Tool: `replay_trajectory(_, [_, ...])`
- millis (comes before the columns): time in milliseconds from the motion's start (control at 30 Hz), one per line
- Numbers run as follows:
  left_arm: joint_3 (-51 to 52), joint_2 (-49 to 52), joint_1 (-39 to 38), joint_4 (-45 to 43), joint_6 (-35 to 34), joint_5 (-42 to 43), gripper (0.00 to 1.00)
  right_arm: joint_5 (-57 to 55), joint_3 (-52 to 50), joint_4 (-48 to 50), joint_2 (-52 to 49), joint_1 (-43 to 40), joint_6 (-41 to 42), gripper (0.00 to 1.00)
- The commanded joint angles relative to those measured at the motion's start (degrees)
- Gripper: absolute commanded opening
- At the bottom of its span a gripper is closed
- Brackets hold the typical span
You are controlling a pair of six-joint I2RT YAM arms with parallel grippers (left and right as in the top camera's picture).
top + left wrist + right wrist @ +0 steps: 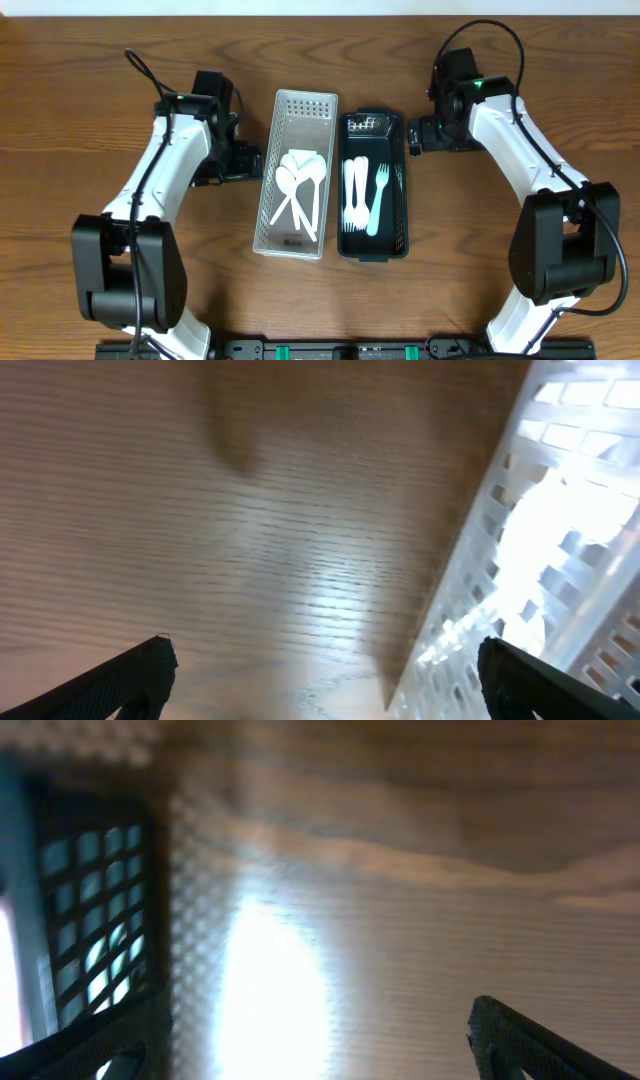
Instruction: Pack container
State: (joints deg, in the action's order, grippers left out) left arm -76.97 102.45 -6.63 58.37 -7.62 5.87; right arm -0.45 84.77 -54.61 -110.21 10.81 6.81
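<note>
On the worktop point(90, 80), the spoon basket point(303, 97) holds spoons point(300, 180); just beside, at its 3 o'clock, the fork basket point(372, 255) holds forks point(362, 195).

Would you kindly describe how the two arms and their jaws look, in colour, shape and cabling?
The left arm and right arm match: slim white link shells joined by bulky black joint housings. A thin black cable loops out near each wrist. A small green light glows near the right wrist. The jaws are black and taper to blunt tips.
</note>
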Motion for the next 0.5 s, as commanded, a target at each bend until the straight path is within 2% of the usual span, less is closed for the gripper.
replay_trajectory(0, [-0.1,0.6,-0.7,0.8,0.1,1.3,0.98,6.5,0.0,-1.0,-0.1,0.3,-3.8,0.98])
replay_trajectory(467, [-0.1,0.6,-3.4,3.5,0.4,5.7,0.98,7.2,0.0,-1.8,-0.1,0.3,-4.8,0.99])
